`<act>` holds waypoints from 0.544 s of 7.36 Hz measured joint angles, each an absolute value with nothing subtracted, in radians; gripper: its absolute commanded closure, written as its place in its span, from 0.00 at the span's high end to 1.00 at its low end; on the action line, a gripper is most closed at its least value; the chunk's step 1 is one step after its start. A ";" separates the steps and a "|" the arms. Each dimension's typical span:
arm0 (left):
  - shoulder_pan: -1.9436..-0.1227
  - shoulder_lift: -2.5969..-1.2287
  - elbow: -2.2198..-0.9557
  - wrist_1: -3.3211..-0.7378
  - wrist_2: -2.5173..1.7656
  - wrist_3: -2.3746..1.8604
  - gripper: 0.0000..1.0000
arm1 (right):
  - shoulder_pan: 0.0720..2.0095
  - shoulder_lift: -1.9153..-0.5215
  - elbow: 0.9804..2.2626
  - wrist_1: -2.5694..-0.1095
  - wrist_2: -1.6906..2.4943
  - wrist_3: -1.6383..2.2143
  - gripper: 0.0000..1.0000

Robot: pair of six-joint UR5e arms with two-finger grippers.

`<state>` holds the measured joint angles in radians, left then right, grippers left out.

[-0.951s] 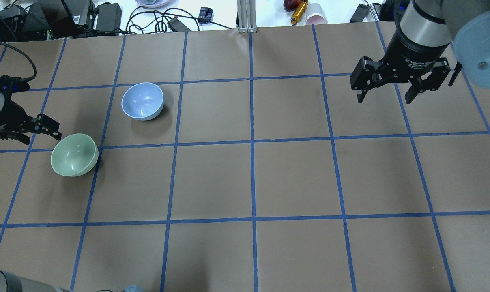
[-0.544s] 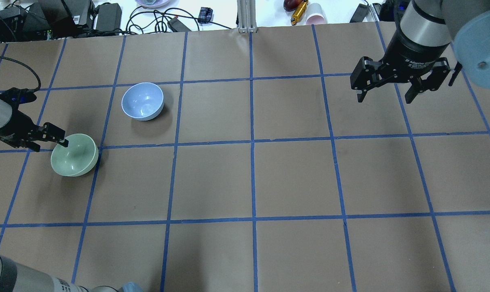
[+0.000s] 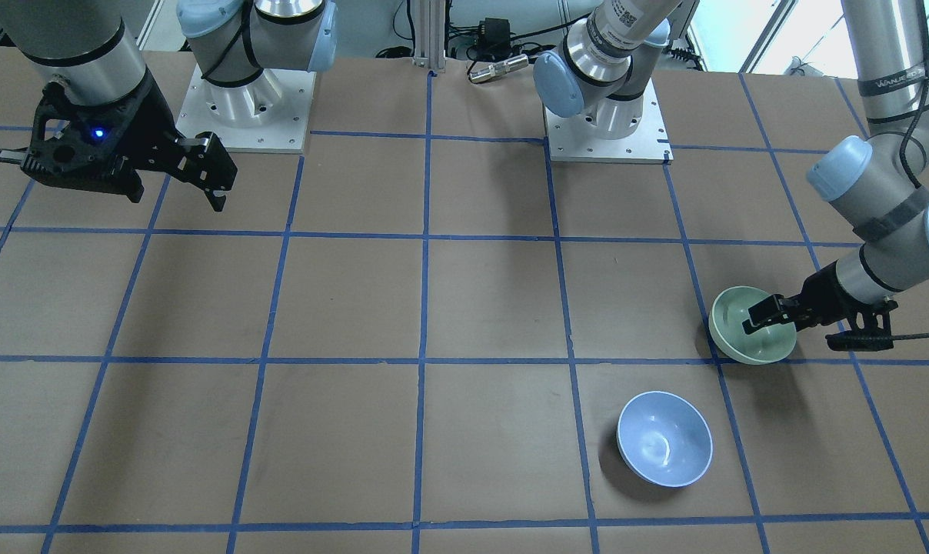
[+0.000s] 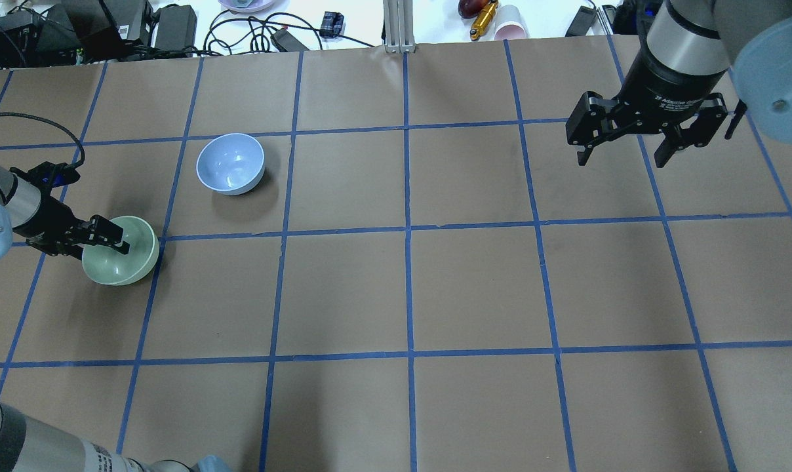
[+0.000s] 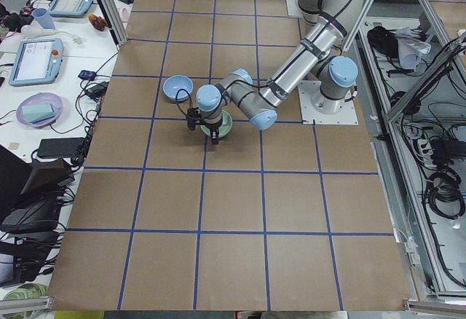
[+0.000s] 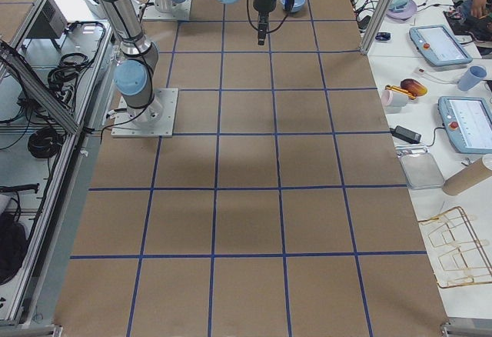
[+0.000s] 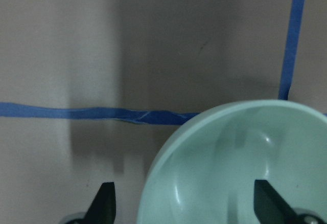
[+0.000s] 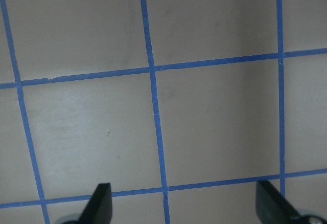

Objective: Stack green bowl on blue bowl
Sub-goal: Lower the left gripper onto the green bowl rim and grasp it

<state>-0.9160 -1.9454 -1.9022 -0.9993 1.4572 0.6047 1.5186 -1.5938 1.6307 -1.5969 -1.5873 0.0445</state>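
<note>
- Fingers (image 8: 100, 203) of right gripper (image 4: 622, 157): spread apart, grasping nothing, hanging above table (image 4: 475, 288), well apart from both bowls.
- Fingers (image 7: 106, 206) of left gripper (image 7: 186, 203): released, straddling rim of green bowl (image 4: 130, 262) on table, one inside, one outside.
- Near it, not touching: blue bowl (image 4: 231, 164), upright.

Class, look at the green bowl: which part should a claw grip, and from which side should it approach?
Grip the rim wall, coming from above. The green bowl sits upright and open, its smooth round body probably too wide to span, so pinch the thin wall, one finger inside, one outside. The open left claw straddles the rim this way.
</note>
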 measured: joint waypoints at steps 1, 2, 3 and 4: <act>-0.915 -1.946 -1.904 -1.002 1.457 0.622 0.83 | 1.519 -1.594 1.631 -1.597 -1.587 0.044 1.00; -0.910 -1.948 -1.905 -1.002 1.456 0.637 0.75 | 1.519 -1.594 1.631 -1.597 -1.587 0.044 1.00; -0.899 -1.952 -1.907 -1.001 1.456 0.657 0.45 | 1.519 -1.594 1.631 -1.597 -1.587 0.044 1.00; -0.888 -1.955 -1.910 -0.999 1.454 0.681 0.28 | 1.519 -1.594 1.631 -1.597 -1.588 0.045 1.00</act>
<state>-0.8876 -1.9553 -1.9097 -0.9991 1.4545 0.6808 1.5187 -1.5938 1.6306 -1.5969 -1.5875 0.0445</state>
